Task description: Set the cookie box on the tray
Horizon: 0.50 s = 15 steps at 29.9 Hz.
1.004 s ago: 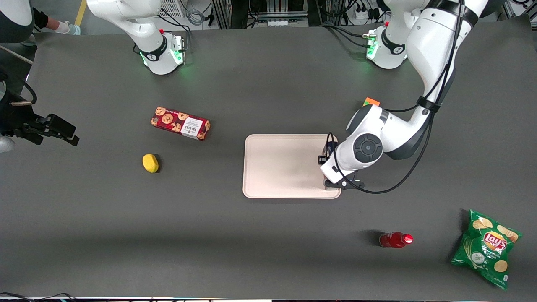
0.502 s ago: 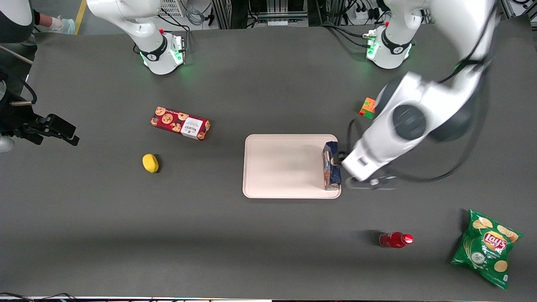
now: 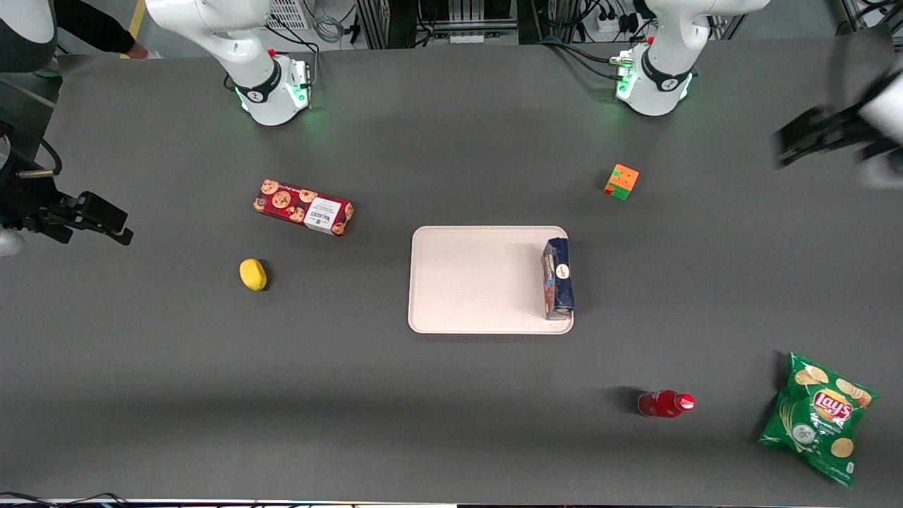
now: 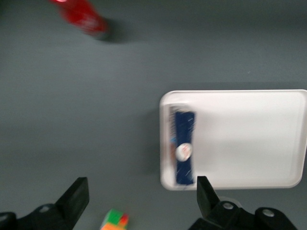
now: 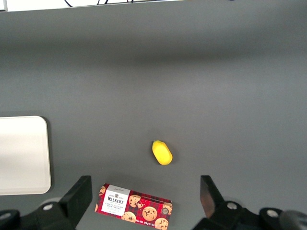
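The dark blue cookie box [image 3: 557, 278] lies on the pale cream-pink tray [image 3: 480, 279], along the tray's rim at the working arm's end. Nothing touches it. The left wrist view looks down on the cookie box [image 4: 183, 147] and the tray [image 4: 249, 139] from high above. My gripper [image 3: 811, 137] is raised well away from the tray, toward the working arm's end of the table and farther from the front camera. The gripper [image 4: 140, 191] is open, and its fingers [image 4: 76, 194] hold nothing.
A multicoloured cube [image 3: 621, 181] sits between the tray and the working arm's base. A red bottle [image 3: 665, 403] and a green chips bag [image 3: 818, 419] lie nearer the front camera. A red cookie box [image 3: 303, 207] and a lemon [image 3: 252, 274] lie toward the parked arm's end.
The gripper let go of the cookie box on the tray, then rose and swung away toward the working arm's end of the table. The box stayed where it was set.
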Motion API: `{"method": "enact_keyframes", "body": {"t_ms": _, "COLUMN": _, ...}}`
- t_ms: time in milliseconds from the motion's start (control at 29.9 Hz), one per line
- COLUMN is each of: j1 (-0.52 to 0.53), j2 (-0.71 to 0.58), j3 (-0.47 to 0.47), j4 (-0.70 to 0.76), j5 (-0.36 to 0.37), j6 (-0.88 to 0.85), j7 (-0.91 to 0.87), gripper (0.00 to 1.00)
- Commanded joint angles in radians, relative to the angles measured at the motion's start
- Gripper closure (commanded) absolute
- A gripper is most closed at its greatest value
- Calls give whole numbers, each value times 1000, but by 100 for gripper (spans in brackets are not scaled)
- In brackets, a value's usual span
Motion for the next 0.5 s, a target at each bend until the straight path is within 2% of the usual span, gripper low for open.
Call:
{"method": "enact_keyframes", "body": {"t_ms": 0, "j1": -7, "j2": -140, "j3": 160, "j4": -208, "j5": -19, "j6": 37, "j7": 245, "gripper": 0}}
{"method": "enact_keyframes", "body": {"t_ms": 100, "j1": -7, "j2": -253, "j3": 205, "j4": -421, "j5": -19, "j6": 178, "j7": 268, "gripper": 0}}
{"method": "enact_keyframes", "body": {"t_ms": 268, "j1": -4, "j2": -410, "j3": 213, "j4": -759, "j5": -19, "j6": 426, "j7": 266, "gripper": 0}}
{"method": "enact_keyframes", "body": {"t_ms": 368, "j1": -7, "j2": -430, "j3": 202, "j4": -841, "j5": -19, "j6": 508, "j7": 245, "gripper": 0}}
{"method": "enact_keyframes", "body": {"t_ms": 469, "j1": -9, "j2": -429, "j3": 173, "j4": -858, "j5": -19, "j6": 531, "j7": 220, "gripper": 0}}
